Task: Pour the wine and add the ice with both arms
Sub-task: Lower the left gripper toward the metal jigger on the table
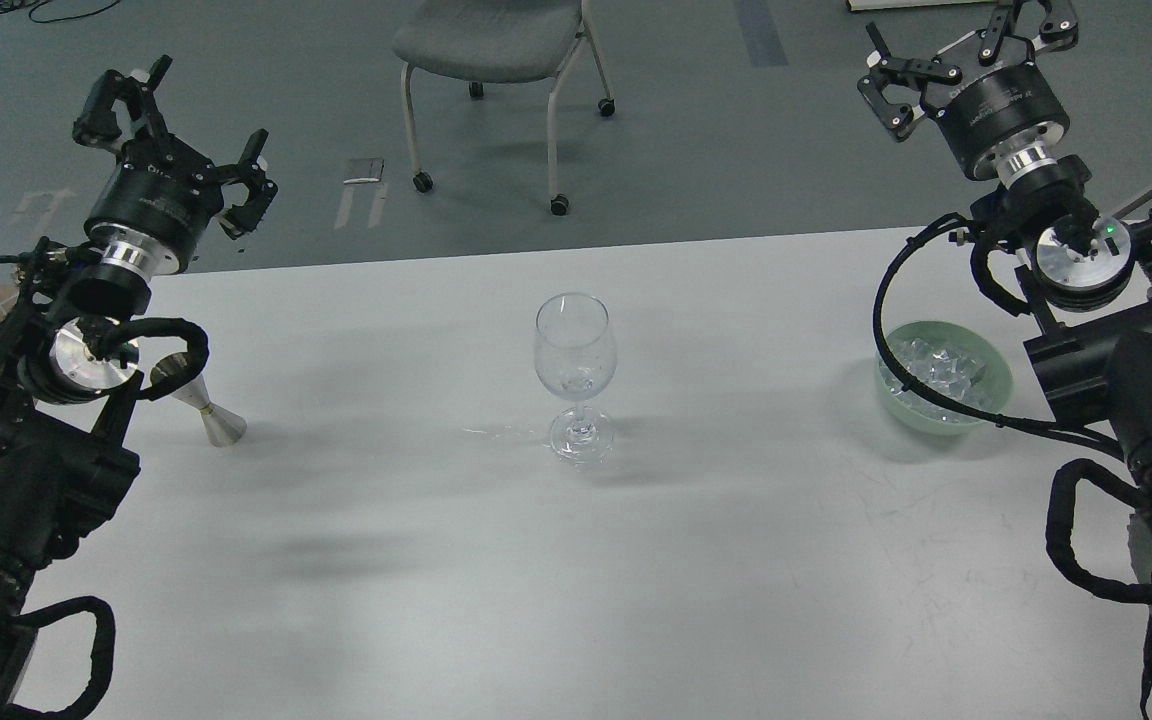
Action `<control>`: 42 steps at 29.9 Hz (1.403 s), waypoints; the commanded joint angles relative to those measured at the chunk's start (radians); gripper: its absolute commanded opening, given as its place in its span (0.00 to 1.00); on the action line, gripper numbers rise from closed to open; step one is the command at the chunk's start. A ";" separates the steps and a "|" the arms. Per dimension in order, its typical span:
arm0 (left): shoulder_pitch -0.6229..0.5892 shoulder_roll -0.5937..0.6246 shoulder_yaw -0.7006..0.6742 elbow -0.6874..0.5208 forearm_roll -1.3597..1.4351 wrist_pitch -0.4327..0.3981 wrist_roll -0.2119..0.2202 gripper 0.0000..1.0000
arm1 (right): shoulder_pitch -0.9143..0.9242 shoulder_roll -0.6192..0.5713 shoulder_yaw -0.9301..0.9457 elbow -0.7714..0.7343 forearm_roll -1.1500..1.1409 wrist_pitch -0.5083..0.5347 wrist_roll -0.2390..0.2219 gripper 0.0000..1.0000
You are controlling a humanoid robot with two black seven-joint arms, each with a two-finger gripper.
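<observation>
Meanwhile, both grippers — left [181,135] and right [966,45] — hang with jaws apart, glass [576,375] between them, ice [941,370] below the right.

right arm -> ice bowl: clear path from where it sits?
Probably yes. The right gripper is open and raised beyond the table edge; the green bowl of ice sits uncovered beside that arm. Only its own cable loops near the rim.
</observation>
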 commanded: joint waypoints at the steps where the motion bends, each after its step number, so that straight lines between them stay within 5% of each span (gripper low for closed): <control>1: 0.000 0.002 0.000 0.000 0.000 -0.009 -0.003 0.98 | 0.000 0.003 0.000 0.002 0.000 0.000 0.001 1.00; 18: 0.125 0.108 -0.003 -0.233 -0.006 -0.012 0.003 0.98 | -0.046 -0.014 0.000 0.017 0.000 0.000 0.005 1.00; 31: 0.545 0.346 -0.133 -0.636 -0.147 -0.015 0.004 0.96 | -0.129 -0.022 0.002 0.094 0.000 0.000 0.005 1.00; 42: 1.029 0.313 -0.366 -0.935 -0.281 0.000 0.035 0.96 | -0.193 -0.037 0.005 0.105 0.000 0.000 0.005 1.00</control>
